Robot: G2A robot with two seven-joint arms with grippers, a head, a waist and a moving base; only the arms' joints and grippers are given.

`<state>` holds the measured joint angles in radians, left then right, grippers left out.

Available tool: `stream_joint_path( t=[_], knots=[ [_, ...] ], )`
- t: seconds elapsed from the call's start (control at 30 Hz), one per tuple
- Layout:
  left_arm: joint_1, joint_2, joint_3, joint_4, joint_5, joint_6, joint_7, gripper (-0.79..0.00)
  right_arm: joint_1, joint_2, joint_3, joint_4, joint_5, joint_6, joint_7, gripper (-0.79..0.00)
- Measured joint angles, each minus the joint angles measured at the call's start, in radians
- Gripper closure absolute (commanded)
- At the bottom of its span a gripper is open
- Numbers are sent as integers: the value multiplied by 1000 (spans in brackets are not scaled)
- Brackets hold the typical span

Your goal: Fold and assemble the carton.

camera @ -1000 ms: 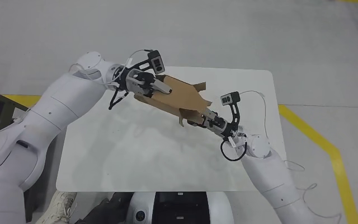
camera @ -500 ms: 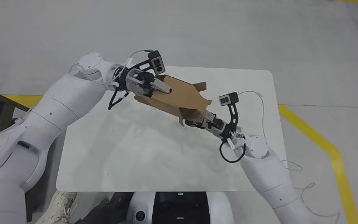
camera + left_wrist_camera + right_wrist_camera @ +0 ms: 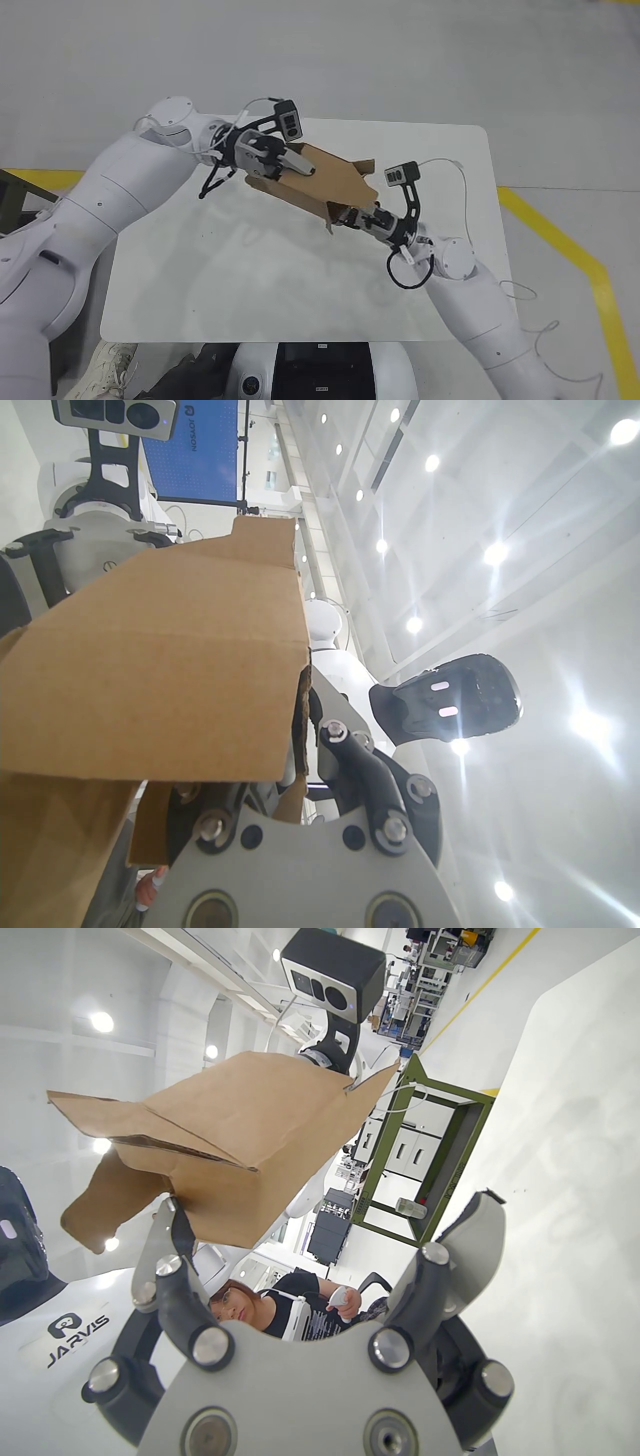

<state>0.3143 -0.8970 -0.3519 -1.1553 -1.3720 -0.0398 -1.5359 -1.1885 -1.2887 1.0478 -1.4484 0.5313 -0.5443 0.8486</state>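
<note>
- While the carton [image 3: 325,180] sits tilted and raised above the table [image 3: 200,280], it spans from the left gripper [image 3: 285,160] to the right gripper [image 3: 352,215].
- Left fingers are shut on the thin cardboard. One finger [image 3: 450,700] shows beside the cardboard's torn edge, and the other is hidden behind the carton's panel.
- Right fingers are spread wide. One fingertip [image 3: 172,1223] touches the carton's near corner, and its partner [image 3: 480,1228] stands well apart from the cardboard.

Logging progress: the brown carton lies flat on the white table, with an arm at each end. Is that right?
Not quite. The carton is held up in the air, clear of the white table, as the right wrist view shows. An arm is at each end.
</note>
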Motion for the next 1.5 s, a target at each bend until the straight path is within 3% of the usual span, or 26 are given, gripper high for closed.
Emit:
stream_joint_path(
  t=[0.37, 0.63, 0.9, 1.0, 1.1, 1.3, 1.4, 1.5],
  knots=[
    [-9, -9, 12, 16, 15, -7, 0, 0, 1, -3, -14, -15, -35, 23, -25, -785],
    [-17, -15, 19, 18, 24, -15, 0, 0, 8, -6, -24, -19, -41, 33, -32, -665],
    [-19, -19, 23, 19, 28, -25, 0, 0, 9, -9, -26, -25, -34, 41, -50, -603],
    [-20, -21, 27, 25, 36, -27, 0, 0, 7, -10, -25, -32, -29, 31, -58, -539],
    [-21, -24, 29, 34, 40, -31, 0, 0, -1, -9, -16, -41, -25, 20, -65, -382],
    [-21, -27, 28, 52, 40, -38, 0, 0, -18, -6, 3, -58, -23, 23, -69, -228],
    [-20, -28, 27, 56, 40, -39, 0, 0, -23, -5, 7, -64, -28, 27, -73, -197],
    [-19, -29, 27, 58, 41, -40, 0, 0, -28, -4, 8, -70, -35, 33, -77, -225]
  ],
)
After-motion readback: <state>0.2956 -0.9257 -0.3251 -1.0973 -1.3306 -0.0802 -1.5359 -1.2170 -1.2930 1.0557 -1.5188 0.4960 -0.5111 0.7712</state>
